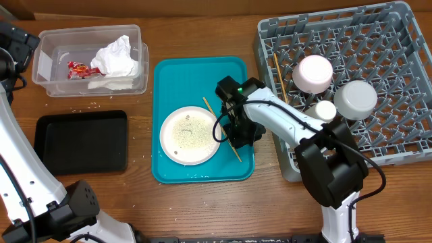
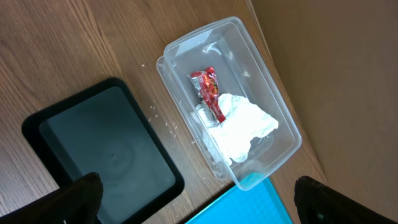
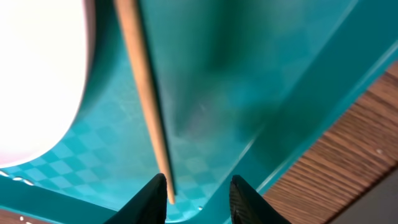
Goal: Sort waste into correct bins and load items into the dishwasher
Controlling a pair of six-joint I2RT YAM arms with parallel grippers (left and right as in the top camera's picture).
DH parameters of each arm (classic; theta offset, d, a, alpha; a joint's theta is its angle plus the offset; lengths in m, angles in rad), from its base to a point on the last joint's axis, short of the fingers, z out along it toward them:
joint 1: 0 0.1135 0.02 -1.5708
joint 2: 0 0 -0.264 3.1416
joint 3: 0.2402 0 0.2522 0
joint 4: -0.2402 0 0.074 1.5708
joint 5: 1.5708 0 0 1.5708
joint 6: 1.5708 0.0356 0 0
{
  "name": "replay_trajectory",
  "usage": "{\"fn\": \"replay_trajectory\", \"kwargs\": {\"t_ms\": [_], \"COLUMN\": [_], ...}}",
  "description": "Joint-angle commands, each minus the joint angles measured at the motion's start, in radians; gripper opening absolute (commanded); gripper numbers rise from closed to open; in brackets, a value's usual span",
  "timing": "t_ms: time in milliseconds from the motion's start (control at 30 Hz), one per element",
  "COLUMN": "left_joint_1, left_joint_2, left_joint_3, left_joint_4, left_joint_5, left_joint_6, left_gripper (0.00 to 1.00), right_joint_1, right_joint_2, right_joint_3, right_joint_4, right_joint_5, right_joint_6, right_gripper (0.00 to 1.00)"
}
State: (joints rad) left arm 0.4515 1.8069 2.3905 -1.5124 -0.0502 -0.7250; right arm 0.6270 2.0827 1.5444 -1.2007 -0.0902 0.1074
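My right gripper (image 1: 239, 138) (image 3: 199, 186) is open, low over the teal tray (image 1: 175, 74) (image 3: 261, 74). One wooden chopstick (image 1: 208, 106) (image 3: 140, 93) lies on the tray, its end between my fingers close to the left one. The white plate (image 1: 191, 135) (image 3: 37, 74) with rice grains sits beside it. A second chopstick (image 1: 277, 74), the pink plate (image 1: 312, 73), grey-green bowl (image 1: 356, 99) and white cup (image 1: 326, 110) are in the grey rack (image 1: 398, 40). The clear tub (image 1: 50, 61) (image 2: 261, 56) holds napkins (image 1: 118, 57) (image 2: 245, 127) and the wrapper (image 1: 79, 69) (image 2: 210, 93). My left gripper (image 2: 198, 182) is open and empty high up at the table's left edge.
Loose rice grains lie scattered on the wooden table (image 1: 88, 104) around the black tray and tub. The left arm runs along the table's left edge (image 1: 20, 175). The right arm reaches from the front edge across the gap between teal tray and rack (image 1: 290, 125).
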Motion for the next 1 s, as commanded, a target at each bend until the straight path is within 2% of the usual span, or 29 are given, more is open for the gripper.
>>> {"fn": "replay_trajectory", "kwargs": {"t_ms": [0, 300, 800, 867, 967], "left_joint_1": [-0.007, -0.007, -0.007, -0.007, -0.007], "left_joint_2": [0.007, 0.007, 0.007, 0.007, 0.007], "left_joint_3": [0.001, 0.001, 0.001, 0.001, 0.001], "left_joint_4": [0.001, 0.001, 0.001, 0.001, 0.001], "left_joint_5": [-0.012, -0.012, -0.012, -0.012, -0.012], "left_joint_6": [0.014, 0.015, 0.015, 0.015, 0.015], "left_gripper": [1.00, 1.00, 1.00, 1.00, 1.00], "right_joint_1": [0.013, 0.031, 0.036, 0.036, 0.036], "right_joint_2": [-0.006, -0.006, -0.005, -0.005, -0.005], "right_joint_3": [-0.003, -0.003, -0.132, -0.137, -0.137], "right_joint_4": [0.006, 0.008, 0.179, 0.191, 0.201], "right_joint_5": [-0.021, -0.095, -0.058, -0.058, -0.056], "right_joint_6": [-0.005, -0.056, -0.056, -0.055, -0.032], "right_gripper": [0.32, 0.31, 0.31, 0.25, 0.07]}}
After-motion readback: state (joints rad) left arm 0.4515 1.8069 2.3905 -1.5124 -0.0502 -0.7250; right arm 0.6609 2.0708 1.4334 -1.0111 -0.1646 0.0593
